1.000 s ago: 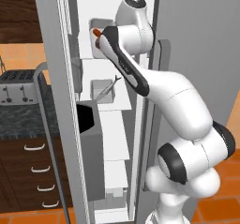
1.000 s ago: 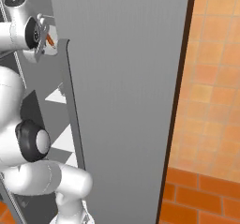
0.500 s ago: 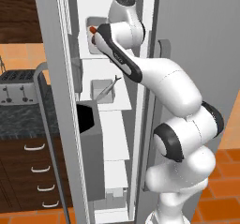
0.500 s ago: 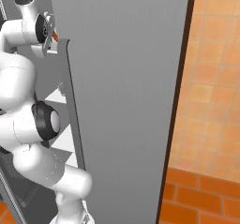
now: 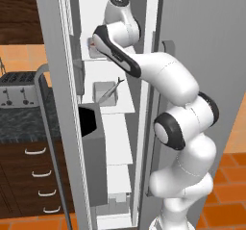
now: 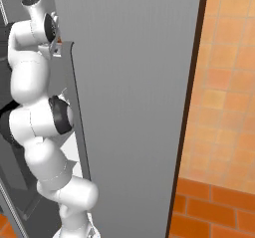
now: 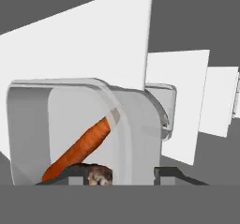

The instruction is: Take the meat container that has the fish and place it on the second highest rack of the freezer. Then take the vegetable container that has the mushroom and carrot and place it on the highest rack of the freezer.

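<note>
- Freezer (image 5: 125,128) stands open in the left base view, tall and narrow, white inside, with flat shelves stacked from top to bottom; its grey door fills much of the right base view.
- Arm rises from the lower right of the left base view and bends up into the top of the compartment, its hand at the level of the highest rack (image 5: 98,59).
- Second highest rack (image 5: 126,108) carries the meat container (image 5: 104,93), which sits toward the shelf's left side with the fish (image 5: 111,90) lying slantwise across it, tail up and to the right.
- Vegetable container (image 7: 86,129) sits on the highest rack near its left edge, just in front of the claw (image 7: 119,174); in the left base view a patch of orange-red shows at the hand.
- Carrot (image 7: 79,148) lies slantwise inside that tray, thick end up, and the mushroom (image 7: 98,174) rests at the tray's near edge.
- Claw fingertips (image 7: 171,173) stand apart on either side of the tray's near wall; whether they press on it cannot be told.
</note>
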### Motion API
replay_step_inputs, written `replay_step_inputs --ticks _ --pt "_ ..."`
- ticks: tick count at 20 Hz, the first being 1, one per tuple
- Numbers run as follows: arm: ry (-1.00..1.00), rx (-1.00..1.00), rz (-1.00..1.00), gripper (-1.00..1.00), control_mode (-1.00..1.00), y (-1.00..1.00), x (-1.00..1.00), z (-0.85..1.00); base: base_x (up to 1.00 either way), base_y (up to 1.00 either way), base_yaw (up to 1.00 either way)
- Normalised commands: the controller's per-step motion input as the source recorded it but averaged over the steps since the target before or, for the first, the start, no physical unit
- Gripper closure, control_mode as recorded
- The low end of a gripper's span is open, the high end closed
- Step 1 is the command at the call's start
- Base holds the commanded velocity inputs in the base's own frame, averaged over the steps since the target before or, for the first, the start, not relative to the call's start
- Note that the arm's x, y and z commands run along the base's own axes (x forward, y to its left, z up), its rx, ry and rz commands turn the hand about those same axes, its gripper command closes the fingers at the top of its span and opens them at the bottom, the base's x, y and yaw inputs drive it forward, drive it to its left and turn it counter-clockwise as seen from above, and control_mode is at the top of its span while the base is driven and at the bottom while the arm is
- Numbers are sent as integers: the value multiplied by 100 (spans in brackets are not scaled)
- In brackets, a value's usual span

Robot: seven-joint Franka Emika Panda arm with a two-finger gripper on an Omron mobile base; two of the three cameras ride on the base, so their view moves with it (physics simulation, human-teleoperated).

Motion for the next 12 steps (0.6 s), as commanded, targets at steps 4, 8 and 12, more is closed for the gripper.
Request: replay_step_inputs --ticks 4,8,12 --pt "-5 0 -12 -100 -100 0 53 0 0 0 0" --pt "-23 0 1 -100 -100 9 -62 0 0 0 0" --pt "-27 -1 7 -100 -100 1 -100 2 0 0 0"
